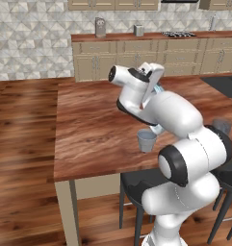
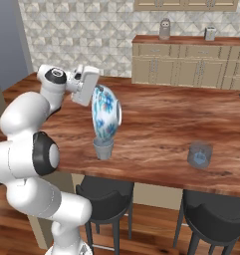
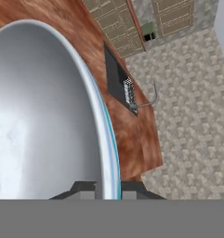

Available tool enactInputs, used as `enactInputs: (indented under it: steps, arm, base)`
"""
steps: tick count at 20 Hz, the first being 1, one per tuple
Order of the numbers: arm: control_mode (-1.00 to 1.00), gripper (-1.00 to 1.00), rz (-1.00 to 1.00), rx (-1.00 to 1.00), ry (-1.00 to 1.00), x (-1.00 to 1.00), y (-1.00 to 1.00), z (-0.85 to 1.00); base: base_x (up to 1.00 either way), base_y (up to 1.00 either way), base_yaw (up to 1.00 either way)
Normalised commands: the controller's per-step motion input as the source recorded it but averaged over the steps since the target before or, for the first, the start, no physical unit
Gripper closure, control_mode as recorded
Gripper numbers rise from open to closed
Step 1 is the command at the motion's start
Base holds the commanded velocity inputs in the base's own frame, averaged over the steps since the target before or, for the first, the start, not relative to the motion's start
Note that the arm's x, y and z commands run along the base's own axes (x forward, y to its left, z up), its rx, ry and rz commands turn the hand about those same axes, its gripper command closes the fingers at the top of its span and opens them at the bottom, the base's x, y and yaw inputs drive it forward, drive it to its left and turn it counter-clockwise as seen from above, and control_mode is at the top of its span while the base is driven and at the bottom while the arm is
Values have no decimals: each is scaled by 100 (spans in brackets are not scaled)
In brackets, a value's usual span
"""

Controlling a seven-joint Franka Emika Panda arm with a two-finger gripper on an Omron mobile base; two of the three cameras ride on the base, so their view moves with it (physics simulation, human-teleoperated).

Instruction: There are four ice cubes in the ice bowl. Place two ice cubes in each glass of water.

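Wood island counter takes up the middle of both base views, w/ cream cabinets and a stone-pattern wall behind; two small grey items sit on the back counter, too small to identify. Arm bulks across the right of the left base view and hides much of the counter's near edge there. Dark stools stand under the near edge, one below each glass. Bowl is lifted off the counter and tipped up on its edge, nearly vertical, blue-patterned underside facing the right base cam, its lower rim just above the near glass. In the left base view that glass is in full view left of the arm, and just a sliver of bowl shows past the wrist. Claw is clamped tight on the bowl rim, one finger each side, seen edge-on in the hand view; the pale grey inside of the bowl curves away to the left, no cubes can be made out in it. Second glass stands well apart to the right near the counter's front edge, w/ a pale blue fleck inside, maybe a cube, can't tell. Sink w/ faucet shows beyond the rim in the hand view
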Motion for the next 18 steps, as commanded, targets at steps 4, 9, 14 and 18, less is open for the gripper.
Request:
enactInputs:
  steps: [4,9,14,18]
  arm:
    - [-100,100,0,-3,-2,-1,12,0]
    - [-100,100,0,-5,-1,0,0,0]
    - [-100,100,0,-5,0,0,5,0]
    - [-100,100,1,-2,-1,0,18,0]
  base:
    - [0,0,0]
    - [0,0,0]
    - [0,0,0]
    - [0,0,0]
